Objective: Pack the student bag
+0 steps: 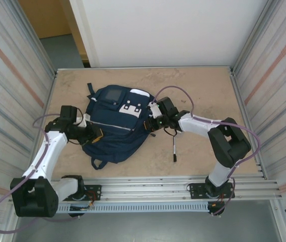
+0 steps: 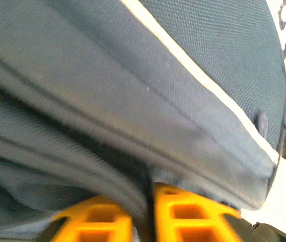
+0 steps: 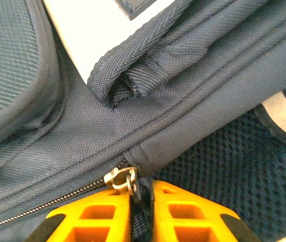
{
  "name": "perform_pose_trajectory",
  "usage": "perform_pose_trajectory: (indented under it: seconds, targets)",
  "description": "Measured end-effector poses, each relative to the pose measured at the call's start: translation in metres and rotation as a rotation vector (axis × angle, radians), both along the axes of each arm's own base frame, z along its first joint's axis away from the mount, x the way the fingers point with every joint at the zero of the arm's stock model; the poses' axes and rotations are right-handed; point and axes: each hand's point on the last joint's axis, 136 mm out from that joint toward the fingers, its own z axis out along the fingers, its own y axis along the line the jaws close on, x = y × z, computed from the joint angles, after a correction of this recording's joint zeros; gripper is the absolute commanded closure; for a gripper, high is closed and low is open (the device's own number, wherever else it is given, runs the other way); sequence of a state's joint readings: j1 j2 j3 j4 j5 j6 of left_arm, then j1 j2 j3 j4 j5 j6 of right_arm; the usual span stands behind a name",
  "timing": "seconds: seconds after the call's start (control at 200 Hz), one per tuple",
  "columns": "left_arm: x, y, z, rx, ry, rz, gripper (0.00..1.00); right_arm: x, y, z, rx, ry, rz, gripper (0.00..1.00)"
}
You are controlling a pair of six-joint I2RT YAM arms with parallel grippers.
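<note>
The student bag (image 1: 115,128) is lying flat on the wooden table (image 1: 198,85), with its front side facing up. White patches (image 1: 133,107) are sitting on its far half. What is inside the bag is hidden, because the fabric is covering everything.

The left gripper (image 1: 96,135) is pressing on the bag's left edge and the right gripper (image 1: 150,124) on its right edge, so the bag is lying between the two. A dark pen (image 1: 174,149) is lying on the table, near the bag's right side and apart from it.

The left wrist camera is showing what the top camera cannot show. The orange fingers (image 2: 193,214) are standing very close together, and a dark fold of the bag's fabric is sitting in the narrow gap, so this gripper is pinching the bag. The thin light stripe (image 2: 198,75) is running across the navy cloth above the fingers.

The right wrist camera is giving another detail. A metal zipper slider (image 3: 118,177) is resting just at the tips of its orange fingers (image 3: 100,214). The dark pull tab (image 3: 142,195) is hanging down between them, and the fingers are squeezing it with almost no gap. The zipper teeth (image 3: 47,204) to the left of the slider are lying closed. Dark mesh (image 3: 218,156) is showing beside the slider.
</note>
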State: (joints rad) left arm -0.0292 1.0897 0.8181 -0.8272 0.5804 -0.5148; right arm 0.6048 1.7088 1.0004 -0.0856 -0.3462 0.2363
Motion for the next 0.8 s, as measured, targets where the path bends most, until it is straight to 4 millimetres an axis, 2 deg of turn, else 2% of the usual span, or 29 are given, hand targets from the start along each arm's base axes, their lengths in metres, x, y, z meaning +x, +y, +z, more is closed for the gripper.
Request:
perform_pose_trajectory:
  seconds: [0.12, 0.195, 0.336, 0.456, 0.531, 0.601, 0.671, 0.732, 0.797]
  targets:
    - [-0.007, -0.009, 0.005, 0.005, -0.031, -0.054, 0.52, 0.003, -0.017, -0.002, -0.023, 0.026, -0.027, 0.65]
    - [-0.015, -0.021, 0.008, 0.030, -0.049, -0.121, 0.49, 0.004, -0.025, 0.007, -0.022, 0.023, -0.047, 0.59]
    - [-0.022, -0.046, 0.024, 0.132, -0.146, -0.290, 0.43, 0.004, -0.031, 0.048, 0.006, -0.042, -0.064, 0.56]
    - [-0.030, -0.076, 0.043, 0.281, -0.340, -0.505, 0.34, 0.007, -0.038, 0.081, 0.023, -0.123, -0.094, 0.55]
    - [-0.033, -0.093, 0.056, 0.356, -0.461, -0.606, 0.34, 0.006, -0.043, 0.094, 0.029, -0.165, -0.112, 0.55]
    - [-0.024, -0.103, 0.067, 0.415, -0.533, -0.646, 0.35, 0.005, -0.048, 0.097, 0.024, -0.179, -0.126, 0.54]
    - [-0.006, -0.112, 0.074, 0.476, -0.563, -0.651, 0.35, 0.001, -0.054, 0.091, 0.007, -0.182, -0.142, 0.52]
    - [0.010, -0.123, 0.073, 0.529, -0.570, -0.668, 0.35, -0.003, -0.061, 0.081, -0.015, -0.170, -0.159, 0.52]
    - [0.021, -0.136, 0.061, 0.585, -0.558, -0.705, 0.35, -0.007, -0.068, 0.072, -0.033, -0.151, -0.174, 0.52]
